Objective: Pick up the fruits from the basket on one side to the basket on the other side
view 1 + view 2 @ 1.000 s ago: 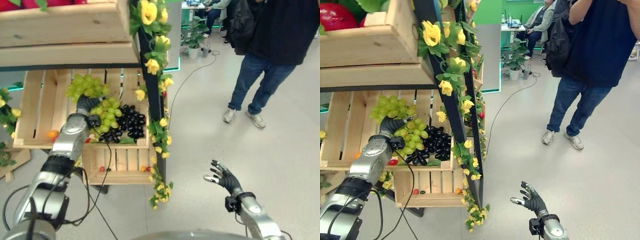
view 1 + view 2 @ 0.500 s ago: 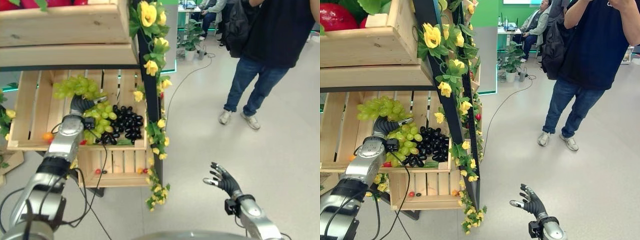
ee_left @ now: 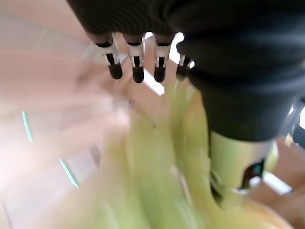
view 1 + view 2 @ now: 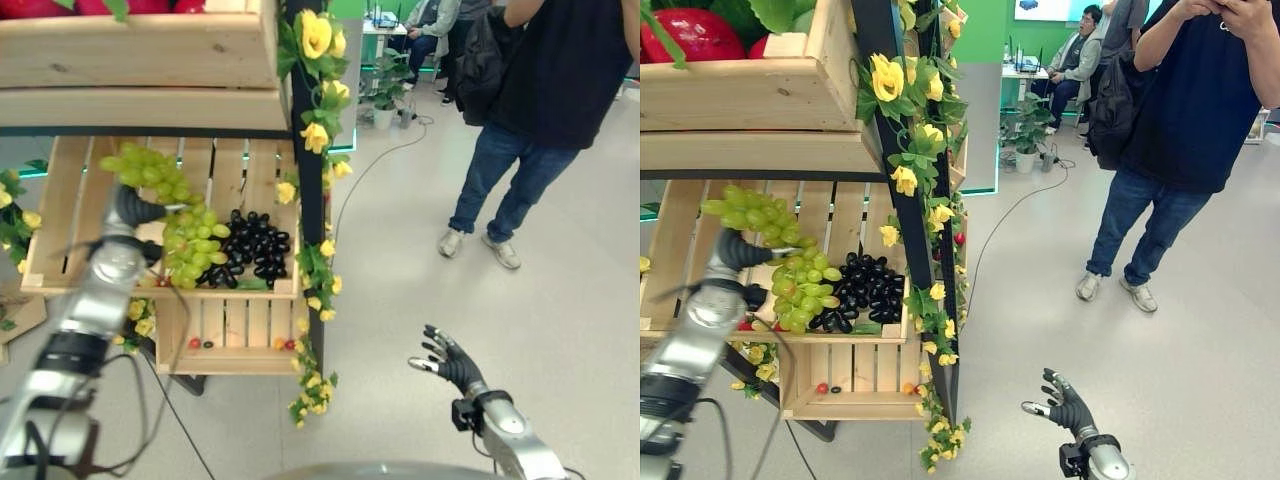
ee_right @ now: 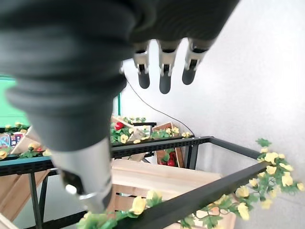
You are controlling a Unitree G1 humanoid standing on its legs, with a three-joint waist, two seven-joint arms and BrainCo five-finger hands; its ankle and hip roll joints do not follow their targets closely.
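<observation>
Left eye view: left hand (image 4: 128, 207) inside the middle wooden crate (image 4: 62, 200) of the flower-trimmed shelf rack (image 4: 306, 160), dark cover pressed between two clusters of green grapes. Upper bunch of green grapes (image 4: 146, 171) lifted just above the hand; lower green grapes (image 4: 191, 248) lying on the crate slats, touching the black grapes (image 4: 252, 250) to their right. Left wrist view: fingers (image 3: 137, 71) straight, thumb extended beside blurred green fruit; cannot tell whether anything is grasped. Small orange and red fruits (image 4: 196, 343) in the lower crate (image 4: 232, 330). Red fruit with leaves (image 4: 695, 32) in the top crate (image 4: 750, 92). Yellow artificial flowers (image 4: 902, 110) with leaves running down the black rack post.

Right hand (image 4: 446, 359) low at the right, over bare floor (image 4: 560, 330), well apart from the rack, fingers spread and relaxed, holding nothing. Person in dark top and jeans (image 4: 545, 110) standing far right; seated person (image 4: 1077, 45) and potted plant (image 4: 1030, 128) farther back.
</observation>
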